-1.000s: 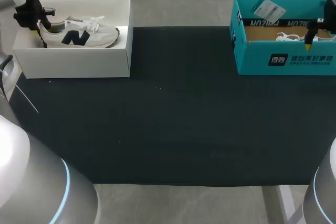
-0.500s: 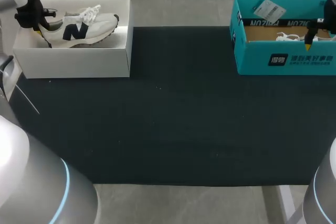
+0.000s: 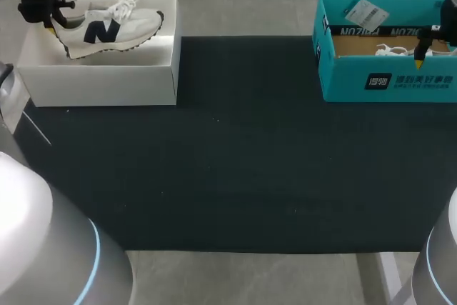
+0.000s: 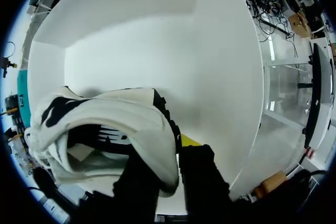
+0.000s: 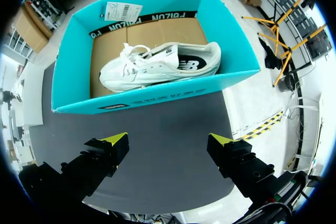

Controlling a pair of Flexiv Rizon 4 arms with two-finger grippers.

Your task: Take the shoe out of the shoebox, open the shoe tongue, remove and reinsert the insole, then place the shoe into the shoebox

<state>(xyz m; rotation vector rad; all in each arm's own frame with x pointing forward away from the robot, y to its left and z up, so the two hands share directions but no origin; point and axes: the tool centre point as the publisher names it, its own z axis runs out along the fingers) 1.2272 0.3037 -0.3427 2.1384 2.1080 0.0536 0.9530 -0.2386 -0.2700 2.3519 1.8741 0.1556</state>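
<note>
From overhead, the left pincer [image 3: 51, 25] is clamped on the heel of the cream sneaker with navy logo [image 3: 114, 26], over the white cardboard shoebox [image 3: 107, 80]. Its wrist view shows the heel gripped from both sides. Right wrist view: the right pincer [image 5: 168, 142], spread apart, hovers before a teal cardboard box [image 5: 157, 100].

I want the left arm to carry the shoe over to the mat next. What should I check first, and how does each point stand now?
1. Left gripper shut on the heel of the white sneaker with a dark side logo: ok.
2. Sole clear of the white cardboard shoebox wall: cannot tell.
3. Laces free of the box: cannot tell.
4. Black mat bare where the shoe would land: ok.
5. Right gripper open and far off, by the teal cardboard box: ok.
</note>
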